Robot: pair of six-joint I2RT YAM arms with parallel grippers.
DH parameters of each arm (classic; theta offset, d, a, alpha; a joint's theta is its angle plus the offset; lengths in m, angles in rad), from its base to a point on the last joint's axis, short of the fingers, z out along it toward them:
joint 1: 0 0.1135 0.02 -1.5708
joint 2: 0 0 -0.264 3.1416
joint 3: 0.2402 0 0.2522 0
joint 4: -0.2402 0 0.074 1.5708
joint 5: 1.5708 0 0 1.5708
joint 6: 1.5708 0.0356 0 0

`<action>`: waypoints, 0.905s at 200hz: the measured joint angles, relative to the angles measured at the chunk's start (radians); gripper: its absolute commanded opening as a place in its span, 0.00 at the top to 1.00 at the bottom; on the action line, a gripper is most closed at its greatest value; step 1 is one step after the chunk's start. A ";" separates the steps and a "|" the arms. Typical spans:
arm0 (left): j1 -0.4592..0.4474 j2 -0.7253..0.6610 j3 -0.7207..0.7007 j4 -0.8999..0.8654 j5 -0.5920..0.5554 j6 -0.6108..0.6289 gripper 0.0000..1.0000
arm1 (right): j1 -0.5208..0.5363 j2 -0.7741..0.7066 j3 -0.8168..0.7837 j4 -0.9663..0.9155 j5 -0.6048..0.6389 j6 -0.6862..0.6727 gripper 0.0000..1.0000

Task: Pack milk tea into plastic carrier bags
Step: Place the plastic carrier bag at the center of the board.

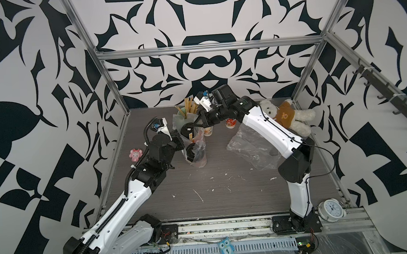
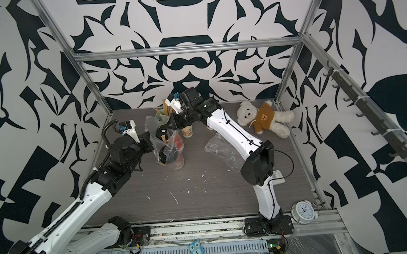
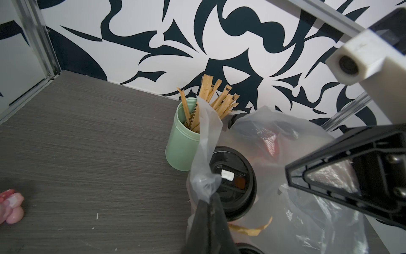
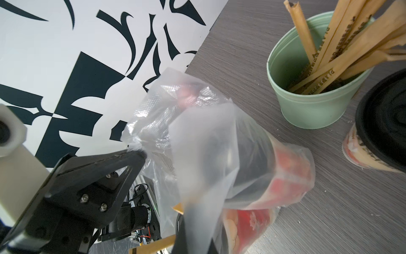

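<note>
"What did your claws hold?"

"My left claw [image 3: 208,198] pinched one handle of the carrier bag [image 1: 201,157]; my right claw [image 4: 193,222] pinched the other."

"And the milk tea?"

"Two lidded cups [image 1: 192,153] stood inside that bag on the desk [image 1: 227,199]. A cream cup [image 1: 207,131] and a red cup [image 1: 230,123] stood outside it. The second bag [image 1: 250,151] lay under my right arm."

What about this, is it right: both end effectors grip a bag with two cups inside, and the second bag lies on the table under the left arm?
One slip: the second bag lies on the table under the right arm, not the left; both top views show it. Otherwise yes: the left end effector and right end effector grip the bag with two cups inside.
</note>
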 measured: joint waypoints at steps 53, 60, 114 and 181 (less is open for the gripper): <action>0.056 0.079 0.028 0.032 0.071 0.000 1.00 | -0.019 0.060 0.044 -0.003 -0.002 0.005 1.00; 0.060 0.087 0.032 0.037 0.078 0.000 1.00 | -0.022 0.062 0.051 -0.003 -0.003 0.007 1.00; 0.101 0.169 0.086 0.071 0.128 0.008 1.00 | -0.045 0.066 0.080 -0.002 -0.003 0.017 1.00; 0.114 0.224 0.111 0.080 0.166 0.016 1.00 | -0.067 0.090 0.083 -0.001 -0.004 0.022 1.00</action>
